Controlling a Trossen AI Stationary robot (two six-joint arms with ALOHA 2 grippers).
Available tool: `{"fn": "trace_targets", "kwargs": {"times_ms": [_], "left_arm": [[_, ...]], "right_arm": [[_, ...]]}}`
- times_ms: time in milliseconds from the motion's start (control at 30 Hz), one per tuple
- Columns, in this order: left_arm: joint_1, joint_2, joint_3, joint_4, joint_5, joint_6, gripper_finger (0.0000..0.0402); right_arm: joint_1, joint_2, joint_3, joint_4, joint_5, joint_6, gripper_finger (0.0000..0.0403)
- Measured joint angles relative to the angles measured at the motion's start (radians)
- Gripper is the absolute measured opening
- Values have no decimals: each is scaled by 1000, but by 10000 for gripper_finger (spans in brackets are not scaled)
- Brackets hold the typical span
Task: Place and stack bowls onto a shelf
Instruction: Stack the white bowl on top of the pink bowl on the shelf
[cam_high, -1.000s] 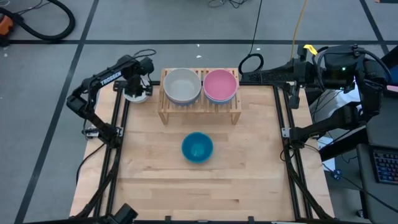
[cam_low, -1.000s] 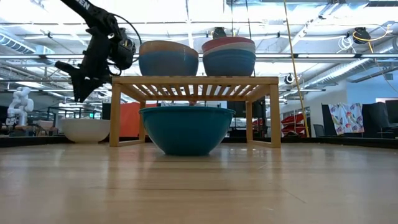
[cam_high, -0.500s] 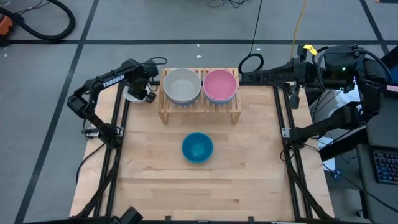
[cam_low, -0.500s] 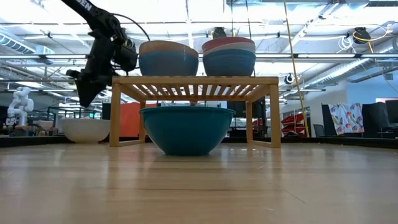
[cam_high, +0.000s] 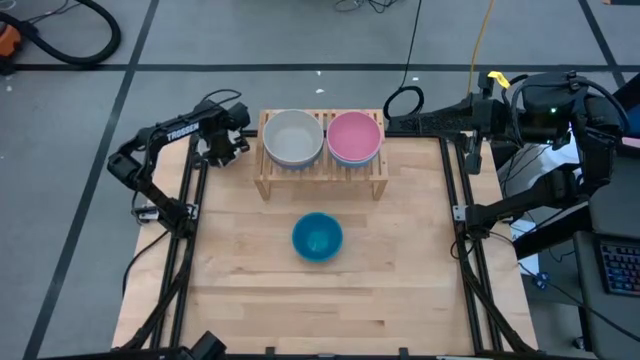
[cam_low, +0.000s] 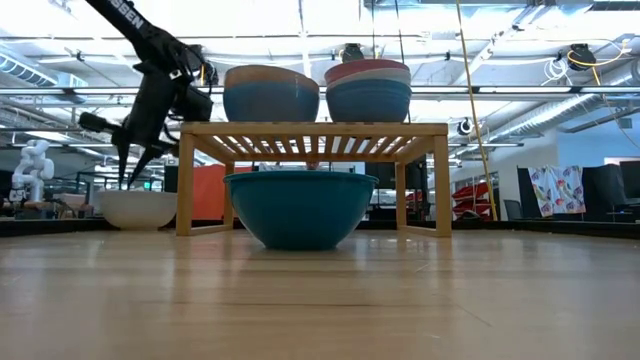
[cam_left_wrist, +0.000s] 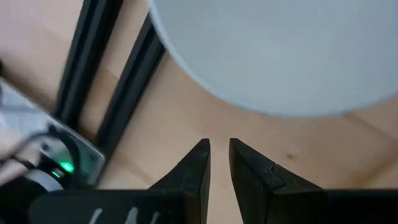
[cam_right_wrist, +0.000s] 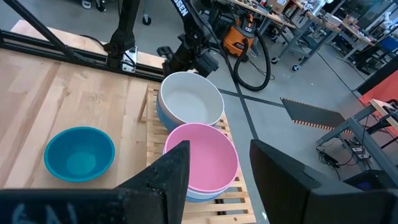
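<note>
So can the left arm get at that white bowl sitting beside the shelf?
Probably yes. The left gripper hangs just above the white bowl, its fingers nearly together, with nothing between them; the shelf stands off to the side.

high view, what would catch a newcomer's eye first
Two stacks of bowls sit side by side on the shelf at the table's far edge: a white-topped stack and a pink-topped stack. A teal bowl sits alone mid-table, and the left gripper hangs over a white bowl beside the shelf.
</note>
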Motion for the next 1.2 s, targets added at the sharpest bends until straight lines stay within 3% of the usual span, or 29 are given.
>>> {"fn": "trace_targets", "kwargs": {"times_ms": [167, 567, 867, 1200], "left_arm": [[-18, 0, -43, 84, -4, -193, 65], [-29, -81, -44, 121, 41, -343, 65], [-67, -188, -43, 105, -111, -575, 65], [-81, -188, -43, 57, -138, -696, 65]], "right_arm": [[0, 0, 0, 0, 0, 0, 160], [0, 0, 0, -1, 0, -8, 160], [0, 0, 0, -2, 0, -7, 160], [0, 0, 0, -2, 0, 0, 160]]}}
